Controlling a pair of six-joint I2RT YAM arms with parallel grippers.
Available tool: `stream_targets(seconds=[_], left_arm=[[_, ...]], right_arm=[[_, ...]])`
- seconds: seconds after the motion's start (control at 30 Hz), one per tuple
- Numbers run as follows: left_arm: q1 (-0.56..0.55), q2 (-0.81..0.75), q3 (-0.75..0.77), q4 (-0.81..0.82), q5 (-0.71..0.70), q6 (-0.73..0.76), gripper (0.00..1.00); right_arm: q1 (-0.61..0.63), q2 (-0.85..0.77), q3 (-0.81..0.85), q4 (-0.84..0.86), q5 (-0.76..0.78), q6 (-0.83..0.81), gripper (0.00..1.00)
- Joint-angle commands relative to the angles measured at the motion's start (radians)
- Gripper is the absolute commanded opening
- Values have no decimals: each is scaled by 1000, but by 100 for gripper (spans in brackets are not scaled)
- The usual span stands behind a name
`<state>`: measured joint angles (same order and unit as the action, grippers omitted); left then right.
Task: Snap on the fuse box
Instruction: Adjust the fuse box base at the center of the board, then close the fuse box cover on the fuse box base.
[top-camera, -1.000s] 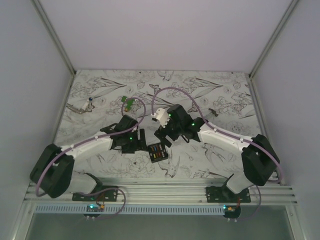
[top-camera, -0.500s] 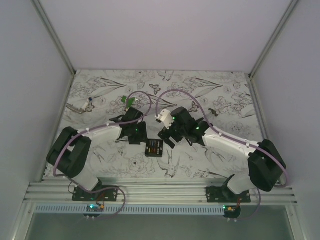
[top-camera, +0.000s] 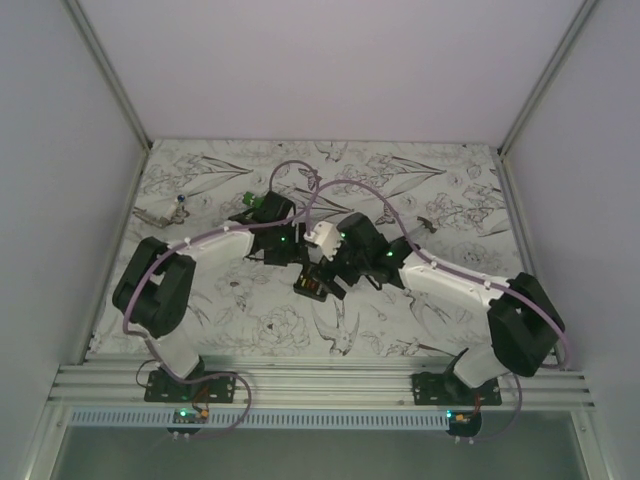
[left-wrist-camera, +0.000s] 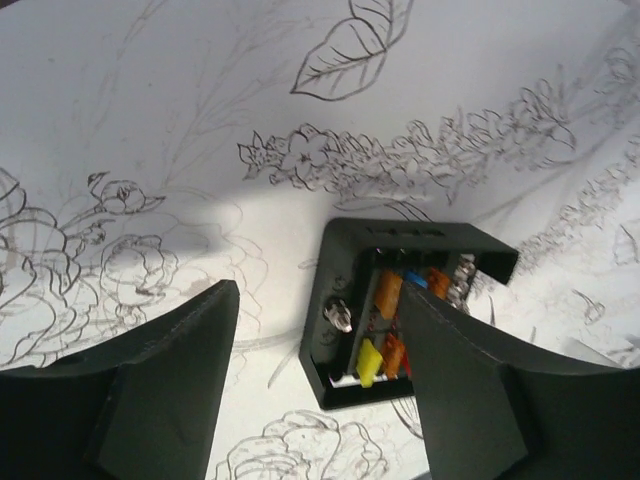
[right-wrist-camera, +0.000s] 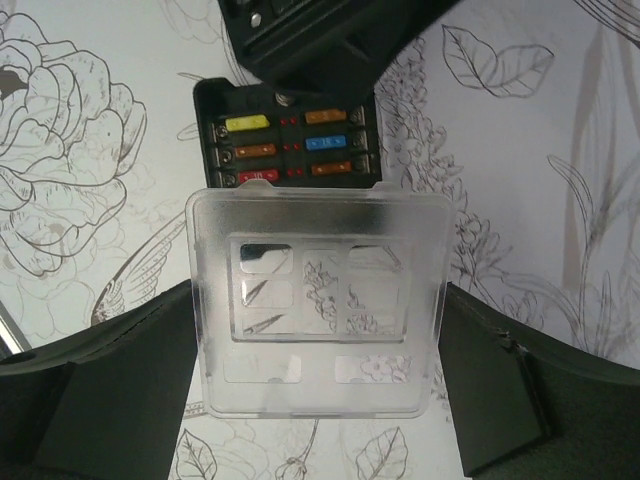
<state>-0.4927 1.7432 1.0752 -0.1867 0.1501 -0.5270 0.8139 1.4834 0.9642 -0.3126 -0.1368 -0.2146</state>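
The fuse box (top-camera: 311, 287) is a small black square box with yellow, orange, red and blue fuses, lying open on the flower-print table. In the left wrist view the box (left-wrist-camera: 372, 300) lies between the fingers of my open left gripper (left-wrist-camera: 320, 295), close to the right finger (left-wrist-camera: 465, 390). My right gripper (right-wrist-camera: 320, 310) is shut on a clear square plastic cover (right-wrist-camera: 320, 300) and holds it just in front of the box (right-wrist-camera: 285, 135). The left gripper's black body (right-wrist-camera: 320, 40) is at the box's far side. In the top view both grippers, left (top-camera: 292, 256) and right (top-camera: 330, 272), meet over the box.
A small green plastic piece (top-camera: 250, 200) lies at the back, behind the left arm. A small metal part (top-camera: 178, 201) and a thin tool (top-camera: 150, 215) lie at the back left. A small dark item (top-camera: 428, 222) lies at the back right. Grey walls stand on both sides.
My left gripper has moved right and away from the base, to the fuse box. The right gripper with the clear cover has stayed near the box. The box has shifted slightly farther back.
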Motion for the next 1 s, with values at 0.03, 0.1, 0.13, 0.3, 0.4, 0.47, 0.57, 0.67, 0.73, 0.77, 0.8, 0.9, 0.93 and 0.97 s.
stream_targets(seconds=[0.03,0.1,0.13,0.3,0.4,0.47,0.57,0.67,0.73,0.77,0.8,0.9,0.93,0.97], left_arm=[[49,-150,-61,-41,61,6,74],[88,-201,-100,-55,70,-22,76],[108,-224,-119,-64,72,-33,78],[213,-319,-214,-95,103,-62,89],[254,-372,-258,-116,106,-57,93],[277,-412,-288,-124,100,-64,94],[285,-460,-324,-125,67,-80,96],[287,-462,-330,-124,65,-85,97],[288,-463,-327,-124,78,-90,97],[287,-463,-326,-123,83,-90,97],[287,-463,-326,-123,88,-90,97],[286,-462,-323,-122,98,-87,98],[286,-461,-322,-120,102,-86,98],[285,-459,-322,-119,103,-86,98]], right_arm=[[21,76,113,-11,-61,-59,85],[26,132,143,-16,-55,-62,85],[27,142,156,-18,-54,-60,85],[41,225,234,-69,-59,-64,86],[50,280,279,-106,-51,-65,86],[58,303,296,-120,-52,-66,87],[66,324,314,-132,-49,-67,87],[69,346,330,-143,-30,-64,87],[70,358,341,-155,-21,-60,87],[72,361,345,-159,-19,-60,88],[73,362,346,-160,-17,-61,88],[75,373,352,-161,-16,-62,88],[75,377,355,-163,-16,-61,88],[76,381,356,-163,-17,-60,89]])
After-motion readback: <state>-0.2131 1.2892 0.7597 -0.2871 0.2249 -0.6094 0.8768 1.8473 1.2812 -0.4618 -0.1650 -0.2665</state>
